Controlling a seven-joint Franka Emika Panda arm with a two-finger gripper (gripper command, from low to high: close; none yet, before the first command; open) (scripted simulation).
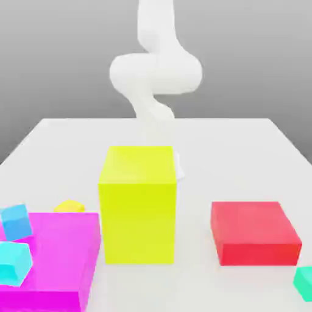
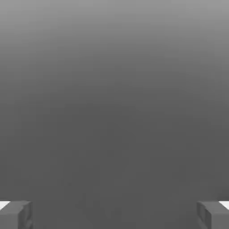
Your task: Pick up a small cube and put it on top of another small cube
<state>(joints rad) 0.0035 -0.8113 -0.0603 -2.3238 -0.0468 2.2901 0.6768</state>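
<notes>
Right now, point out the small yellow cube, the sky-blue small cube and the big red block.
small yellow cube (image 1: 69, 206), exterior view, on its top face.
sky-blue small cube (image 1: 16, 221), exterior view, on its front face.
big red block (image 1: 253, 220), exterior view, on its top face.

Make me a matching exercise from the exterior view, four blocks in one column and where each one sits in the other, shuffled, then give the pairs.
Things:
1. tall yellow-green block
2. red block
3. yellow cube
4. green-teal cube

Places:
A. at the view's right edge, nearest the camera
B. just behind the magenta block
C. middle of the table, in front of the arm
D. right of the tall block, lying low

Pairs: 1-C, 2-D, 3-B, 4-A
</notes>
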